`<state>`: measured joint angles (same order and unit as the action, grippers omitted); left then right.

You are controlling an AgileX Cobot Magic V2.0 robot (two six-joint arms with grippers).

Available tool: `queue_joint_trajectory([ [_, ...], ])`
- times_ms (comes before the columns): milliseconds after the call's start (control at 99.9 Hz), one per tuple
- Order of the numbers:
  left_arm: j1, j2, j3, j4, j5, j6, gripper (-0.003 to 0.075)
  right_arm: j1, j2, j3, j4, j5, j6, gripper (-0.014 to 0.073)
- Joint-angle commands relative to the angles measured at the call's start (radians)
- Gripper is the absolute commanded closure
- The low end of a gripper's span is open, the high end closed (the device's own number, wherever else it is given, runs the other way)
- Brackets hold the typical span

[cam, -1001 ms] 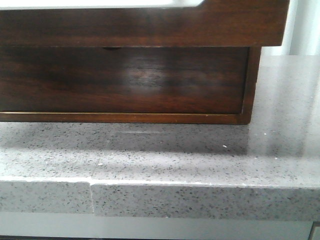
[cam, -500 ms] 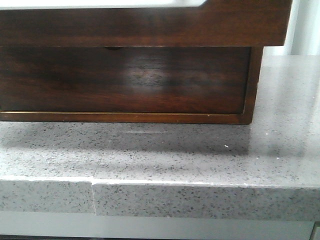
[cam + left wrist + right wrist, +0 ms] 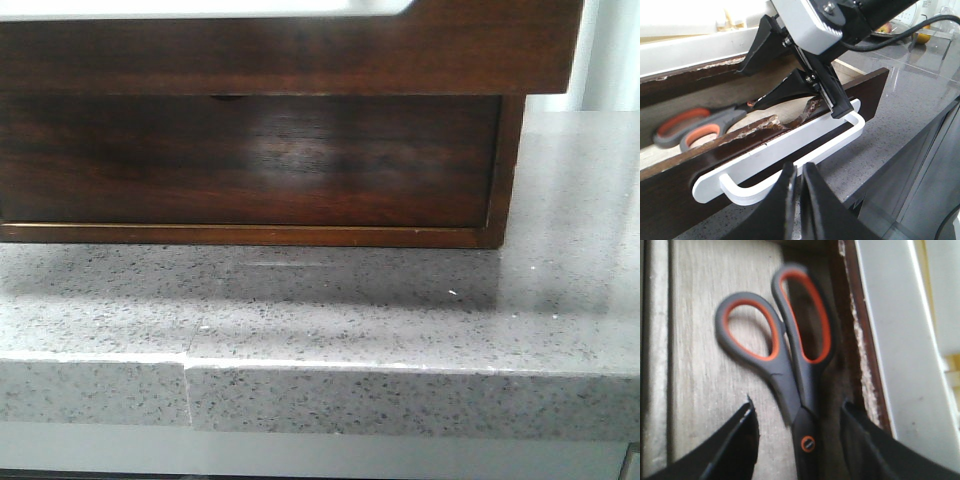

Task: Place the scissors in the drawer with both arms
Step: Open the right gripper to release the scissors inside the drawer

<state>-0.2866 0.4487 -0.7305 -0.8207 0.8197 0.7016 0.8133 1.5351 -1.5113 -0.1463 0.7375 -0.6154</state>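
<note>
The scissors [image 3: 790, 355], grey handles with orange-lined loops, lie on the pale floor inside the pulled-out drawer [image 3: 300, 55]. They also show in the left wrist view [image 3: 695, 127], behind the dark drawer front [image 3: 670, 195]. My right gripper [image 3: 797, 407] is open, with a finger on each side of the scissors' pivot and not touching them. It also shows in the left wrist view [image 3: 752, 87], reaching down into the drawer. My left gripper [image 3: 799, 170] is shut and empty, its tips at the outer bar of the drawer's white handle [image 3: 765, 155]. Contact with the handle cannot be told.
Below the open drawer is a like wooden drawer [image 3: 250, 160] with a small half-round notch, closed. The unit stands on a grey speckled countertop [image 3: 400, 300] with a stepped front edge. A cable and fruit [image 3: 925, 35] lie far off. A pale grey cabinet front lies below the counter's edge.
In the front view the drawer unit appears shifted a few pixels to the right. Nothing else has visibly changed.
</note>
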Motion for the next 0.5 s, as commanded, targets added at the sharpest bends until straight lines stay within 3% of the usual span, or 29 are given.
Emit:
queue_joint_trajectory([
  [0,-0.008,0.005,-0.032,-0.051,-0.049,0.0,0.074,-0.012,-0.076,-0.033,-0.022,-0.059,0.045,0.0195],
  [100,-0.008,0.003,-0.032,-0.051,-0.059,-0.003,0.074,-0.012,-0.128,-0.033,-0.022,-0.049,0.138,0.0344],
  [220,-0.008,-0.021,-0.032,-0.047,-0.122,-0.006,0.074,-0.012,-0.223,-0.02,0.005,0.009,0.213,0.0662],
  [340,-0.008,-0.081,-0.019,0.038,-0.201,-0.034,0.074,-0.008,-0.363,0.071,0.048,0.029,0.219,0.0638],
  [490,-0.008,-0.168,0.04,0.161,-0.226,-0.071,0.074,0.006,-0.616,0.301,0.05,0.001,0.265,0.0638],
])
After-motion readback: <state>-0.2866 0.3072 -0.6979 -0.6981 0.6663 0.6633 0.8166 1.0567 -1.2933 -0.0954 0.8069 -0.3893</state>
